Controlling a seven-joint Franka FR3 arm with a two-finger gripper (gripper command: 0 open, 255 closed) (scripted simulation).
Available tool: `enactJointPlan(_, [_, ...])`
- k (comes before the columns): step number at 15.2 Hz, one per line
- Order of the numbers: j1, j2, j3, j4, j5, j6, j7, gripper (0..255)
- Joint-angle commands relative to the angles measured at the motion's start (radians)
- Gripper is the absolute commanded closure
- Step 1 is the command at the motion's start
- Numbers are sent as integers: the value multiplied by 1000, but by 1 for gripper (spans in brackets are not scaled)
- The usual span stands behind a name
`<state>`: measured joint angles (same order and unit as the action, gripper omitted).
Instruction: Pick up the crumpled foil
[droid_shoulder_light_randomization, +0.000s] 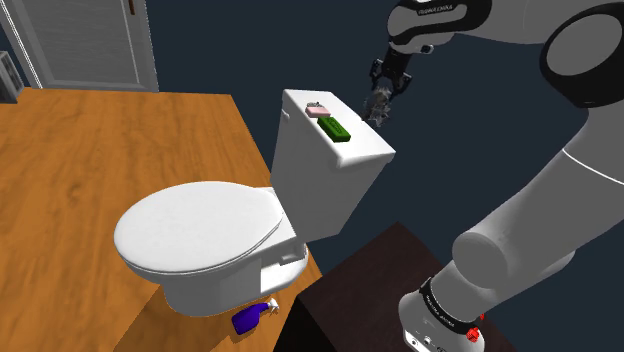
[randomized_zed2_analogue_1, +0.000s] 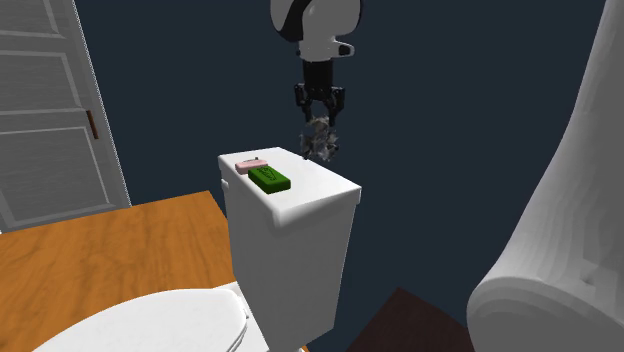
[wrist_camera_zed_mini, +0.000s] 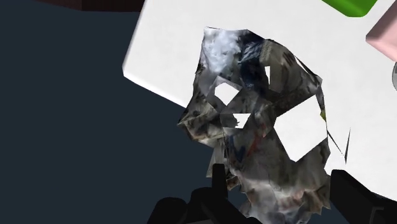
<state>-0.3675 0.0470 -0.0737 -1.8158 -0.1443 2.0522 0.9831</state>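
The crumpled foil (droid_shoulder_light_randomization: 380, 108) (randomized_zed2_analogue_1: 320, 141) is a grey, silvery, ragged wad clasped between the black fingers of my gripper (droid_shoulder_light_randomization: 386, 92) (randomized_zed2_analogue_1: 320, 116). It hangs at the middle of the far long edge of the white toilet tank lid (droid_shoulder_light_randomization: 300, 104) (randomized_zed2_analogue_1: 322, 187), seemingly a little above it. In the wrist view the foil (wrist_camera_zed_mini: 261, 127) rises from between the two fingers of the gripper (wrist_camera_zed_mini: 280, 191), with the lid's edge (wrist_camera_zed_mini: 165, 51) behind it.
A green block (droid_shoulder_light_randomization: 335, 130) (randomized_zed2_analogue_1: 270, 179) (wrist_camera_zed_mini: 347, 6) and a pink bar (droid_shoulder_light_randomization: 320, 110) (randomized_zed2_analogue_1: 250, 163) (wrist_camera_zed_mini: 382, 35) lie on the tank lid. Below it are the closed white toilet seat (droid_shoulder_light_randomization: 195, 225) and a blue bottle (droid_shoulder_light_randomization: 250, 317) on the wooden floor. A white door (randomized_zed2_analogue_1: 40, 100) stands behind.
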Motion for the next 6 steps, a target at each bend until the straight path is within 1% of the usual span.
enactJointPlan(1, [0,-6,0,22,1,-27,-3,255])
enactJointPlan(4, [1,-7,1,60,3,-67,-8,255])
enactJointPlan(6, [1,-7,1,62,4,-69,-8,255])
